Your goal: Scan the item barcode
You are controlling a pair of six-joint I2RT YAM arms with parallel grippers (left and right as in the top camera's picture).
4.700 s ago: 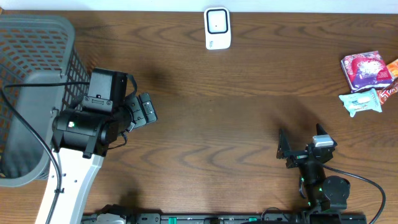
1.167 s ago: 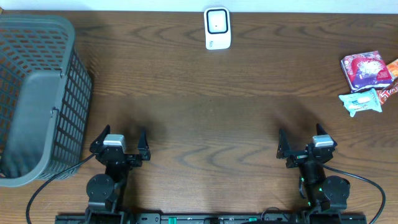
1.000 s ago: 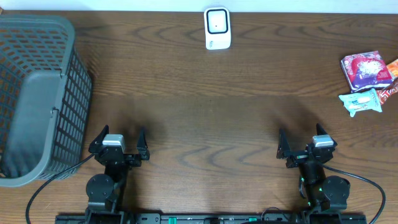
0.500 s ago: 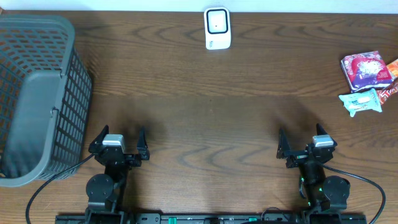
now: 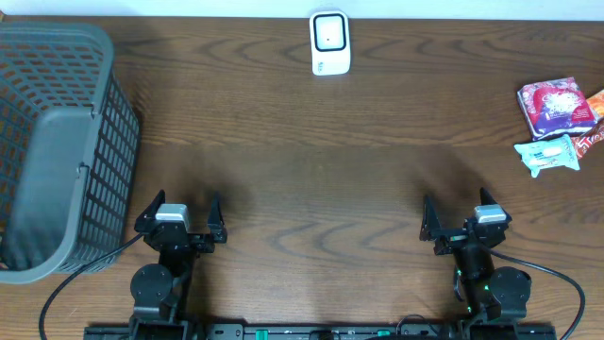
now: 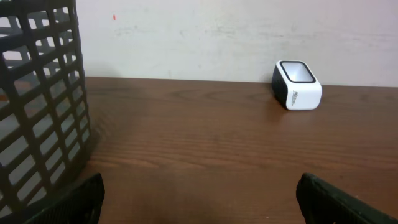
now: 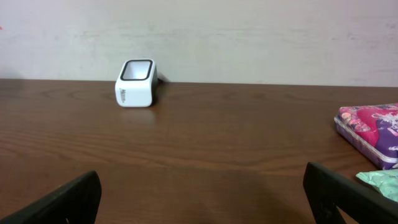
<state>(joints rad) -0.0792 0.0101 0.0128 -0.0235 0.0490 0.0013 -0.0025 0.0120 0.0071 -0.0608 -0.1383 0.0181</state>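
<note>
Well, the left gripper (image 5: 182,212) and the right gripper (image 5: 457,219) hover well above the near edge of the table (image 5: 321,170), holding nothing, jaws spread wide. Well apart from the right gripper, off at the far right, lies a pink-and-purple packet (image 5: 557,107) with a teal wipes pack (image 5: 547,154) just beside it. The white barcode scanner (image 5: 329,42) stands at the far edge, centre.

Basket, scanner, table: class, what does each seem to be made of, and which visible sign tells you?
Basket: probably moulded plastic, matt grey; its walls are an even grid of holes.
Scanner: likely hard plastic; smooth white casing with a dark window.
Table: wood or wood-look laminate; dark brown, flowing grain, mild sheen. The look leaves open which.
</note>
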